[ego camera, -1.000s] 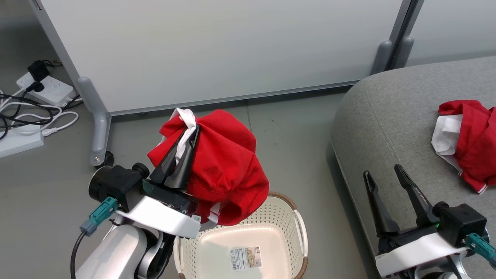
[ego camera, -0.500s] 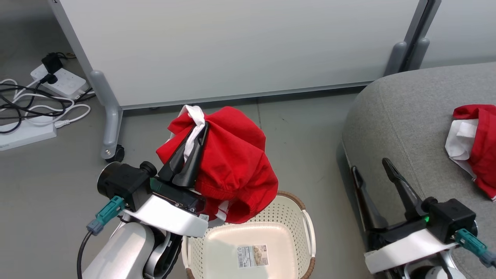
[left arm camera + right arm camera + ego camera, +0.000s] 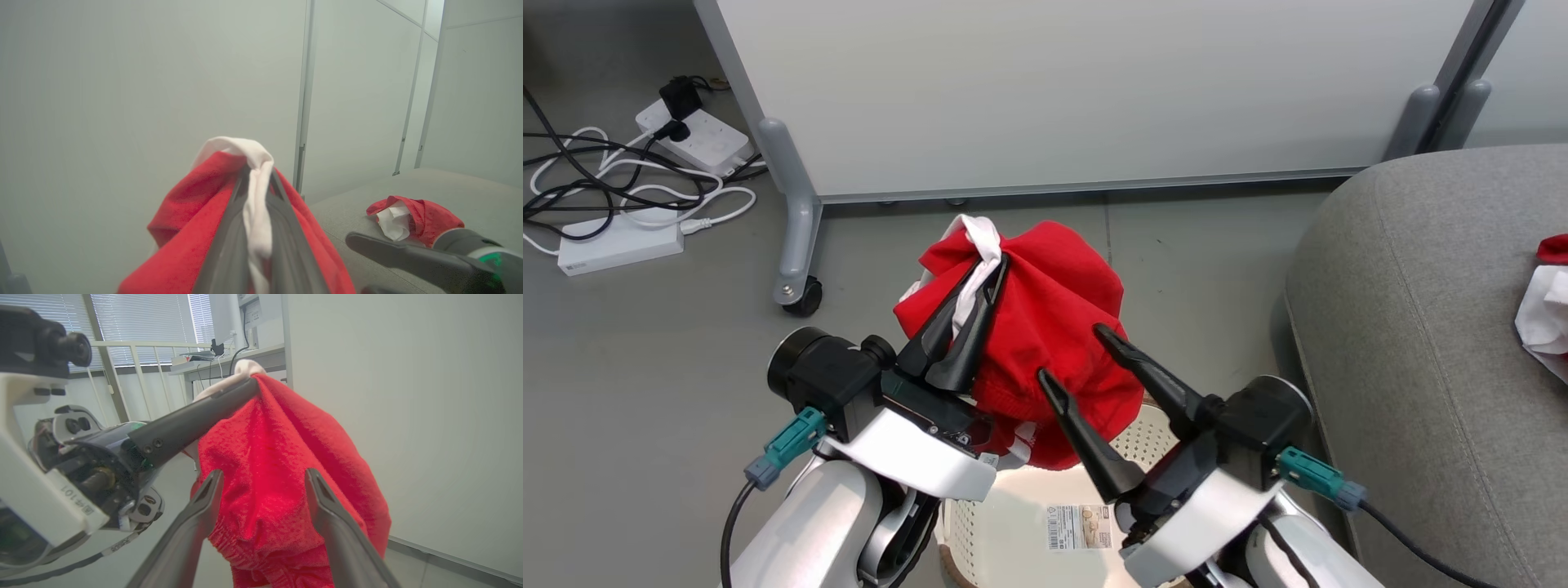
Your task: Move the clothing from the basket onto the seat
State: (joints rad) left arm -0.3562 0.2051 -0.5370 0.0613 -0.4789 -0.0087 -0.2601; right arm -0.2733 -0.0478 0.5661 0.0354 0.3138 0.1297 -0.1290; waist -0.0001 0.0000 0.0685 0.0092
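A bunched red garment with white trim hangs above the basket, pinched near its top by my left gripper, which is shut on it. The same garment drapes over those fingers in both wrist views. My right gripper stands open right beside the hanging cloth, its fingers spread in front of the red fabric. The basket's floor shows a barcode sticker. A second red and white garment lies on the grey sofa.
A white partition panel on a castor leg stands behind the basket. A power strip and tangled cables lie on the grey floor at the far left.
My right gripper has swung left from beside the sofa to just next to the hanging garment. The head camera has turned, shifting the scene to the right. The left gripper keeps its hold.
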